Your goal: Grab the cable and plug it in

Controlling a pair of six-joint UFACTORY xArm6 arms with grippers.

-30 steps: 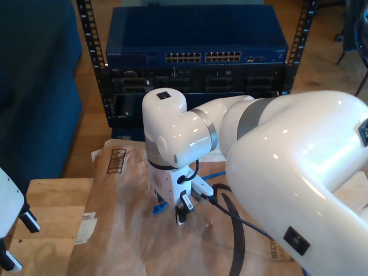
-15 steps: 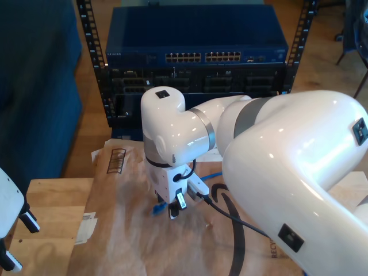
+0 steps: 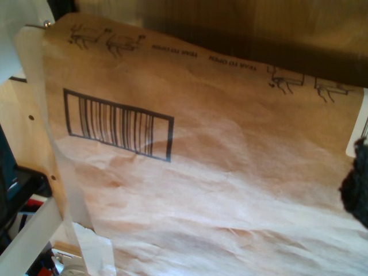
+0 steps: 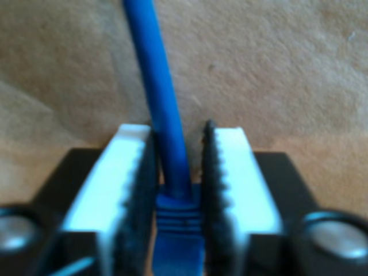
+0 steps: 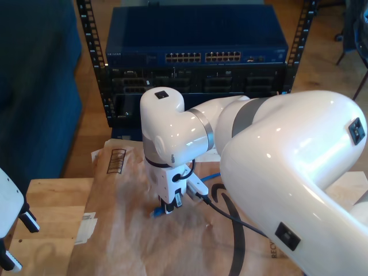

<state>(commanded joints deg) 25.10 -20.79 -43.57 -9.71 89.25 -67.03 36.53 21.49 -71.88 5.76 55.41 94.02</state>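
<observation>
A: Surface?

B: Wooden table (image 5: 52,213), mostly covered by crumpled brown paper (image 5: 132,241). A printed barcode (image 5: 117,160) sits on the paper near its far corner at the exterior view's left; the first wrist view shows the same barcode (image 3: 118,123) close up, with small printed pictograms along the paper's edge.

A: Room?

B: Behind the table, a black rack (image 5: 86,34) holds a dark blue switch (image 5: 195,40) with two rows of ports on its front, and darker units under it. Wood floor around the rack. Dark blue mass at the exterior view's left, not identifiable.

A: Cable?

B: Blue cable (image 4: 158,98) lies on the paper and runs up between the pads of my second gripper (image 4: 177,190). Pads sit close on either side of the ribbed boot; contact on both sides is not certain, the picture is blurred. In the exterior view the cable (image 5: 214,174) trails toward the rack side, and its end shows blue at my second gripper (image 5: 167,208), low over the paper.

A: First gripper?

B: Jaws are open. A white arm part (image 5: 8,213) sits at the exterior view's left edge.
</observation>
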